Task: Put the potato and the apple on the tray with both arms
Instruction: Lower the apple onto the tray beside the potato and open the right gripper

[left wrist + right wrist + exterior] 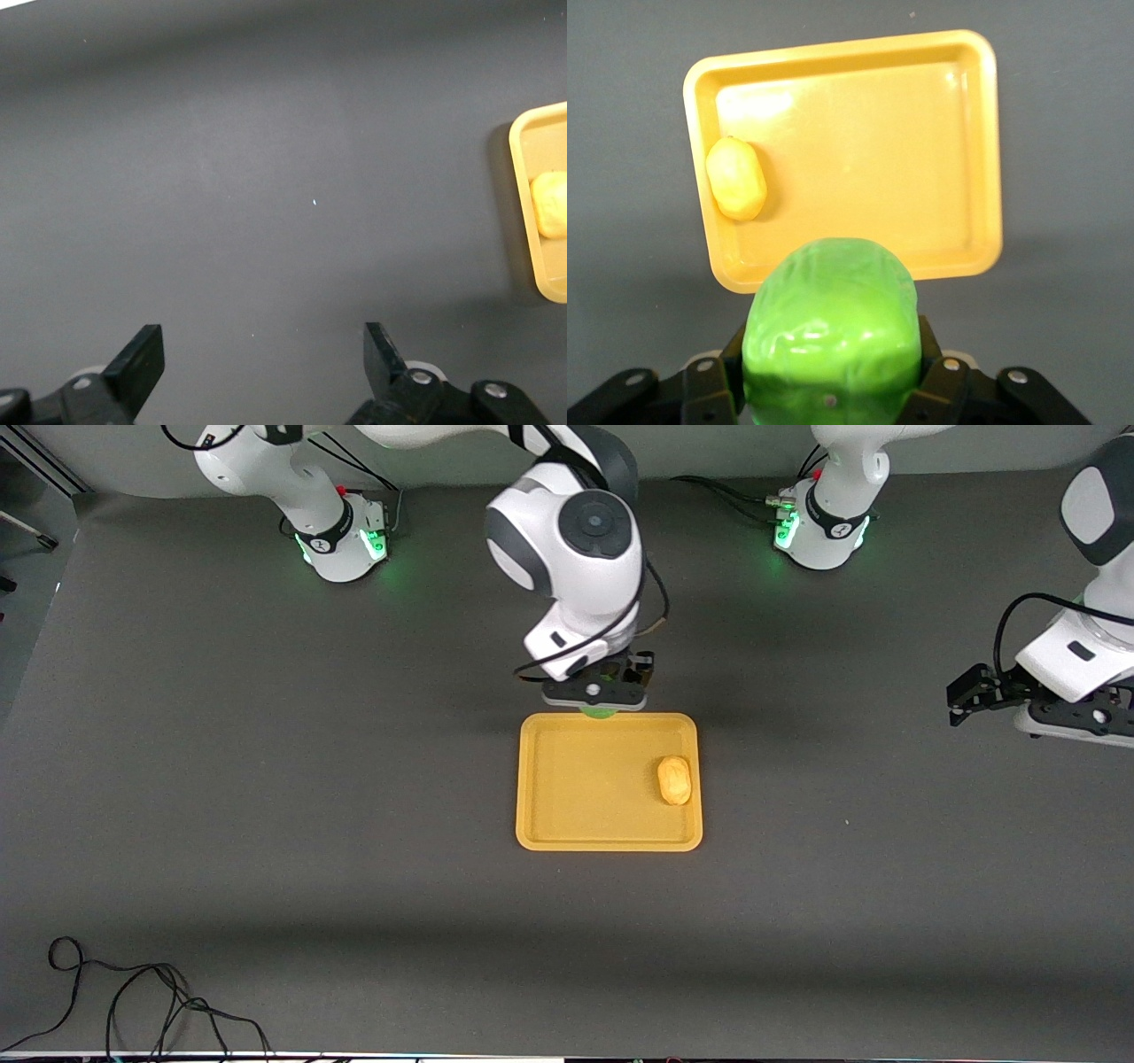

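The yellow-orange tray [585,797] lies mid-table. The tan potato [674,779] lies on it, at the left arm's end of the tray. My right gripper [596,704] is shut on the green apple [599,711] and holds it in the air over the tray's rim on the robot bases' side. In the right wrist view the apple [828,328] fills my right gripper [830,376], with the tray [859,159] and potato [736,177] below. My left gripper [1076,726] is open and empty over bare table toward the left arm's end. The left wrist view shows its gripper [263,354], the tray's rim [521,204] and the potato [551,204].
Dark grey mat [266,779] covers the table around the tray. A black cable [133,1001] lies coiled at the table's front edge toward the right arm's end. The two arm bases [345,536] stand along the edge farthest from the front camera.
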Controlling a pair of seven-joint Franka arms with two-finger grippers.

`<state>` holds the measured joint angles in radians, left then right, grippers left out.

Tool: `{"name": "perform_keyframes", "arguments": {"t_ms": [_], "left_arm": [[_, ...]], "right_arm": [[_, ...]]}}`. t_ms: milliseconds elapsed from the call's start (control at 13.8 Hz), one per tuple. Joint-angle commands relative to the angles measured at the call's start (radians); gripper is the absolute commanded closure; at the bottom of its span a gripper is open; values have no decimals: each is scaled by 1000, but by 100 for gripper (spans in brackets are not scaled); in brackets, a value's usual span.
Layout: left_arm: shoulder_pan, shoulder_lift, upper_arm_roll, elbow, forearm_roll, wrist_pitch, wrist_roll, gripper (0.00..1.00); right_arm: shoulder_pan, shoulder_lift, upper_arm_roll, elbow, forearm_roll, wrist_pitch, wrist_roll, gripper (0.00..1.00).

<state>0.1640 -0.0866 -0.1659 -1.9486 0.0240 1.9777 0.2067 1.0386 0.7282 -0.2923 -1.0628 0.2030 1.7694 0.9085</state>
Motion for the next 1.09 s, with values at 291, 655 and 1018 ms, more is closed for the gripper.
{"name": "perform_keyframes", "arguments": {"t_ms": [291,655,1018], "left_arm": [[2,-1,-3,78,-2,-158,28,0],[11,82,-1,211,-1,-319,19,0],[26,94,-1,212,-4,-301,16,0]], "right_arm": [[-63,249,2,63,33,183,-2,68],[-109,327,64,63,55,300,-2,68],[-117,361,71,61,52,308,-3,65]]}}
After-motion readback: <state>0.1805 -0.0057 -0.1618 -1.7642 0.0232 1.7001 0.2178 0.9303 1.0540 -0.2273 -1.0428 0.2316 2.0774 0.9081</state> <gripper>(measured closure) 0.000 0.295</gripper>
